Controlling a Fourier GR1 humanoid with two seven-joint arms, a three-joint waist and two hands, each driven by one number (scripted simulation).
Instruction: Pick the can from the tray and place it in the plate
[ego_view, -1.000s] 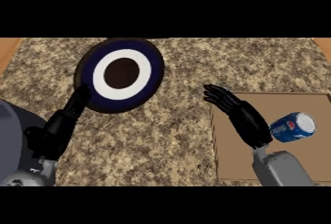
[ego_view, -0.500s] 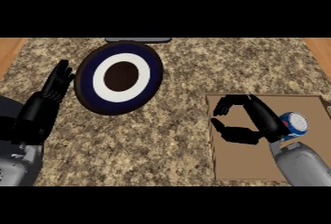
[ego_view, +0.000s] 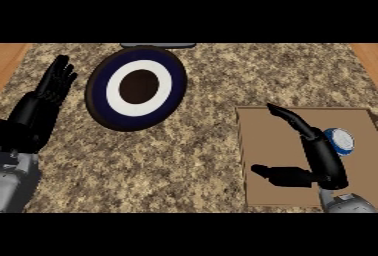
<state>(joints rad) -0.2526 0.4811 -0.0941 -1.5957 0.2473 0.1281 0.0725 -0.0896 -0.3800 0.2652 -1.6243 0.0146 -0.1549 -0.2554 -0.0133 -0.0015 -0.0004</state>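
Note:
The blue and white can (ego_view: 342, 141) lies on the brown tray (ego_view: 269, 142) at the counter's right, mostly hidden behind my right hand (ego_view: 322, 159). That hand is open above the tray: its fingers stretch up and to the left, its thumb spreads low to the left, and its back hides the can's left side. The dark blue plate (ego_view: 136, 87) with a white ring and dark centre sits on the counter at upper left, with nothing on it. My left hand (ego_view: 44, 100) rests open at the left edge, fingers up.
The speckled stone counter (ego_view: 192, 150) runs between plate and tray. A grey object (ego_view: 159, 45) shows at the far edge behind the plate. Wooden strips (ego_view: 11, 55) border the counter at both sides.
My right hand's fingers, curled over the tray half a second ago, are now stretched out, and the hand has moved closer to the can. The left hand stays raised at the left.

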